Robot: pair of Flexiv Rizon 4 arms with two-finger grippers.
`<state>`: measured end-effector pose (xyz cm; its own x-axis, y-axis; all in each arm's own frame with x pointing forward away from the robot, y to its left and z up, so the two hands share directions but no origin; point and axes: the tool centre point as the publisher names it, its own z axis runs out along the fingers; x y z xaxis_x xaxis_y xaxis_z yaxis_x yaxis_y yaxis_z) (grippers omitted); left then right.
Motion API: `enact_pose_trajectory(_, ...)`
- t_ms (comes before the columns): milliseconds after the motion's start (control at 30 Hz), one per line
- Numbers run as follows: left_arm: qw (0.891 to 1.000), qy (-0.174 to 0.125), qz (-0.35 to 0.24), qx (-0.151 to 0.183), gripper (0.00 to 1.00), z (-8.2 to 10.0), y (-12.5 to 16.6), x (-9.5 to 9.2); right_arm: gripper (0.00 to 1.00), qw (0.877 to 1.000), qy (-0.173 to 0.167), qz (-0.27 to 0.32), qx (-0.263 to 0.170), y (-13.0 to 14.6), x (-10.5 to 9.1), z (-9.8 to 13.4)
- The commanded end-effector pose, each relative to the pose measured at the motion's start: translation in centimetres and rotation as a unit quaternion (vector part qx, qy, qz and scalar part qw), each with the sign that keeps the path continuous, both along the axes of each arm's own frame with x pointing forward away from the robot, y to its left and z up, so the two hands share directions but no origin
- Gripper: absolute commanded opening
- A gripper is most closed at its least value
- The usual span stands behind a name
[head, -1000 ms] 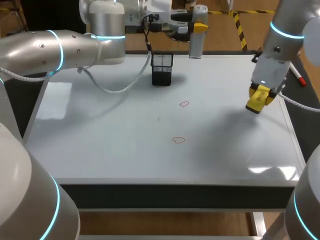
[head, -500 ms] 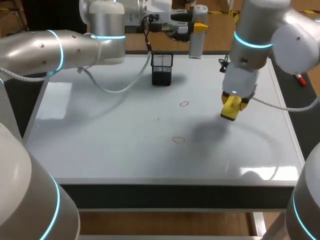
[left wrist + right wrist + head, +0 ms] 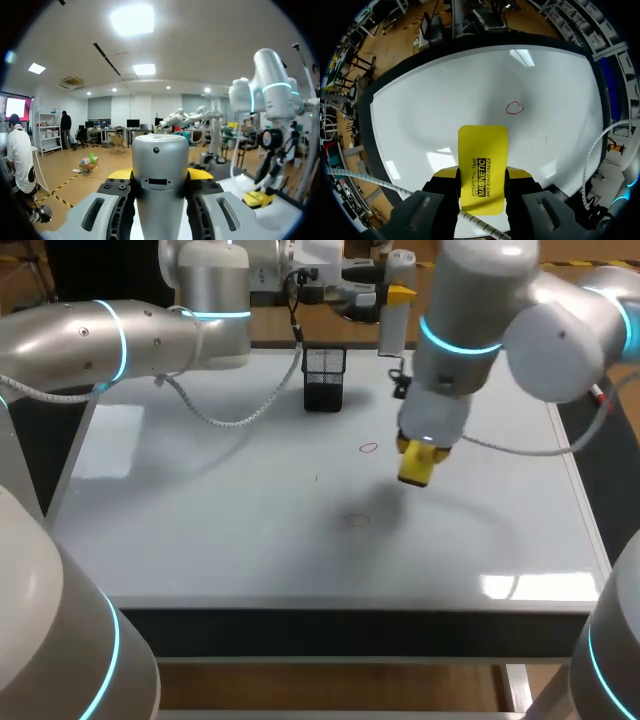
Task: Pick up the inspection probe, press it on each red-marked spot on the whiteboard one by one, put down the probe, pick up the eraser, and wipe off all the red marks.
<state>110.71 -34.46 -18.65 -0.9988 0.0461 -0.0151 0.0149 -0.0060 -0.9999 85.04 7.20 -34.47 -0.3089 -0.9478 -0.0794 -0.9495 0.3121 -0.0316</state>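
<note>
The whiteboard point(image 3: 200, 500) covers the table and bears two red circles, one point(image 3: 368, 448) just left of the yellow eraser point(image 3: 417, 462) and a fainter one point(image 3: 357, 520) nearer the front, in shadow. My right gripper point(image 3: 420, 448) is shut on the eraser and holds it a little above the board. From the right wrist, the eraser point(image 3: 482, 167) sits between the fingers with a red circle point(image 3: 514, 107) ahead of it. My left gripper point(image 3: 392, 290) is past the board's far edge, shut on the grey inspection probe point(image 3: 397, 310). The probe point(image 3: 160, 185) stands in the lower centre of the left wrist view.
A black mesh cup point(image 3: 324, 377) stands on the board at the back, left of my right arm. A red marker point(image 3: 600, 398) lies off the board's right edge. A looping white cable point(image 3: 230, 418) hangs from my left arm over the back left.
My right arm has swept left across the board with the eraser, from near the right edge to beside the upper red circle. The left arm and probe have not moved.
</note>
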Motion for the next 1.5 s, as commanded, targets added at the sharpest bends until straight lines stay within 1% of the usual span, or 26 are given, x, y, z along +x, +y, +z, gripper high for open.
enact_pose_trajectory(33, 1.0, 0.001, -0.001, 0.001, 0.0, 0.1, 0.0, 0.1, 0.0, 1.0, -0.002, 0.01, -0.002, 2.0, 0.4, -0.4)
enact_pose_trajectory(267, 1.0, 0.001, -0.001, 0.001, 0.0, 0.1, 0.0, 0.1, 0.0, 0.999, 0.003, 0.049, 0.009, 4.2, 1.6, -1.3)
enact_pose_trajectory(600, 1.0, 0.001, -0.001, 0.001, 0.0, 0.1, 0.0, 0.1, 0.0, 0.995, 0.023, 0.097, 0.003, 6.3, 4.5, -2.8)
enact_pose_trajectory(767, 1.0, 0.001, -0.001, 0.001, 0.0, 0.1, 0.0, 0.1, 0.0, 0.994, 0.027, 0.11, 0.005, 6.8, 5.9, -3.4)
enact_pose_trajectory(967, 1.0, 0.001, -0.001, 0.001, 0.0, 0.1, 0.0, 0.1, 0.0, 0.992, 0.032, 0.121, 0.011, 7.3, 7.0, -4.2)
enact_pose_trajectory(1333, 1.0, 0.001, -0.001, 0.001, 0.0, 0.1, 0.0, 0.1, 0.0, 0.99, 0.038, 0.134, 0.019, 7.8, 8.4, -5.9)
enact_pose_trajectory(1500, 1.0, 0.001, -0.001, 0.001, 0.0, 0.1, 0.0, 0.1, 0.0, 0.989, 0.045, 0.143, 0.014, 8.1, 8.9, -6.5)
